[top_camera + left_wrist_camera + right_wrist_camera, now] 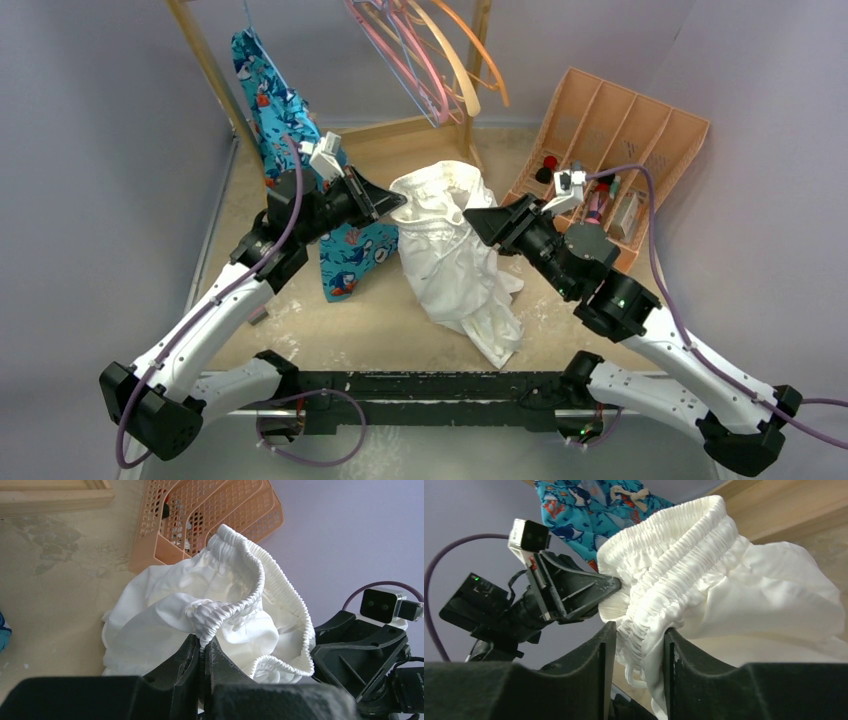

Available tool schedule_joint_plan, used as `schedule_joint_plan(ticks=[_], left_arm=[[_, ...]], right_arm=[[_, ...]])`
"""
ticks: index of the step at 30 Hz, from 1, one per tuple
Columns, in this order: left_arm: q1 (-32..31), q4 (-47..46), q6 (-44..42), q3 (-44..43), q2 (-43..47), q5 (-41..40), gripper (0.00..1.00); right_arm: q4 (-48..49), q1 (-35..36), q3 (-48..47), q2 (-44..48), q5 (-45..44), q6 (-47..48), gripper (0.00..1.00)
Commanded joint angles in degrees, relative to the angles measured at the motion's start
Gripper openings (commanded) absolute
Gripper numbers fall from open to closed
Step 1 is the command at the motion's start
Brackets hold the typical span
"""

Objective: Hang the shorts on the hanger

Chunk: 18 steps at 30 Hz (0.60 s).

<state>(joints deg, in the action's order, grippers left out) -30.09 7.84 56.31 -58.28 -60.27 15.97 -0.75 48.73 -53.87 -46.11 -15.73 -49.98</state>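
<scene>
The white shorts [450,255] hang between my two grippers, waistband up, legs trailing onto the table. My left gripper [397,203] is shut on the gathered waistband's left side; in the left wrist view its tips [204,642] pinch the elastic of the shorts [165,595]. My right gripper [474,217] holds the waistband's right side; in the right wrist view its tips [639,630] stand a little apart with bunched fabric of the shorts [749,580] filling the gap. The thin light-blue hanger [388,62] hangs with the others on the rack, above and behind the shorts.
Pink hangers [425,70] and a tan-orange hanger [470,60] hang beside it. The blue shark garment [270,110] hangs at the left down to the table. A wooden rack base [400,128] crosses the back. An orange basket [640,110] stands at the right.
</scene>
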Motion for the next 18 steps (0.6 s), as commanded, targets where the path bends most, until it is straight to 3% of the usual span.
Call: schedule_joint_plan(ticks=[1,7,14,18], left_arm=[[-0.1,1.8,-4.6,-3.5,1.2,-1.9,0.00],[-0.1,6.6,-10.4,-5.7,0.5,-2.2,0.00],[-0.2,12.0,-19.6,-7.1,-0.2,-2.4,0.00],[-0.1,14.7,-23.2,-8.4,-0.6,-1.7,0.00]], right_arm=[[-7.9,0.0,0.8,2.3,-3.5,-2.7,0.43],[-14.5,0.0,2.4,3.3,-5.2,-5.6,0.58],[-24.8,0.0,-0.7,0.1,-11.9,-11.9,0.61],[-23.1,0.0,-1.1,-1.4,-11.4,-6.3,0.63]])
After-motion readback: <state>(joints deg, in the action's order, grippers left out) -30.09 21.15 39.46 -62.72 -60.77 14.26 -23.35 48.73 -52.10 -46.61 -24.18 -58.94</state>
